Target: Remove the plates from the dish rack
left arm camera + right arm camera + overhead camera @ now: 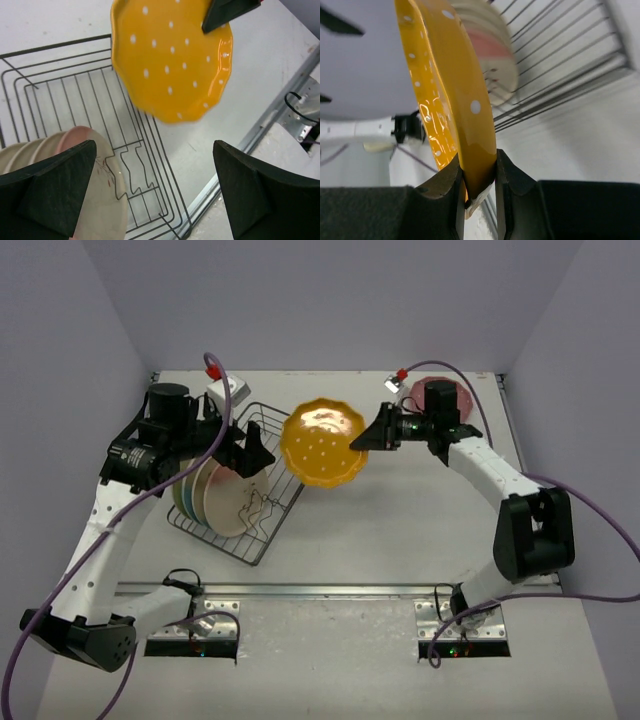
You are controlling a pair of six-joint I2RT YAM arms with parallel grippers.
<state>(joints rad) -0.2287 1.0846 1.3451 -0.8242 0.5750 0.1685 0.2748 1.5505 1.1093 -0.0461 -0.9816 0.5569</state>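
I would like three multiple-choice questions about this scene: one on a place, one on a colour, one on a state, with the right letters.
1. Where is the pink round plate?
A. held in the air
B. on the white table, far right corner
C. leaning on the back wall

2. What colour is the scalloped round plate that the right gripper pinches?
A. blue
B. green
C. orange-yellow with white dots

3. How is the left gripper?
A. wide open
B. shut on a plate rim
C. shut on nothing

Answers:
1. B: it lies there, partly hidden by the right wrist.
2. C: both wrist views show it.
3. A: its fingers stand far apart and hold nothing.
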